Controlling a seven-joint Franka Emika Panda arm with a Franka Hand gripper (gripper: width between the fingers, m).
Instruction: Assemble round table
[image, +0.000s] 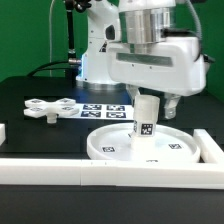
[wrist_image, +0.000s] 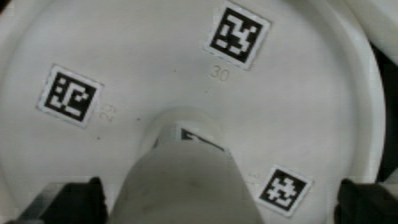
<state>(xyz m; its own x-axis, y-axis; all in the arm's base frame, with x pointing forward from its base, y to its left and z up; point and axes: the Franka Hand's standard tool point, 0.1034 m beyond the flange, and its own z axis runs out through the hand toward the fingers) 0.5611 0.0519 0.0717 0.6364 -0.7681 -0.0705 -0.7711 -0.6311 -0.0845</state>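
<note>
A flat white plastic cross-shaped base with round lobes (image: 48, 108) lies on the black table (image: 35, 138) at the exterior view's left. Next comes the thin marker board (image: 105, 108). Then comes the big smooth white round disc with a rim (image: 100, 140). The short white tube-shaped leg (image: 146, 122) stands up in its middle. The gripper (image: 150, 103) sits over the leg with its dark fingertips (wrist_image: 75, 196) spread wide, gripping nothing. Up close the leg looks blurry.

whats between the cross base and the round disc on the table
The marker board lies between the cross base and the round disc, flat on the black table; the exterior view shows it.
</note>
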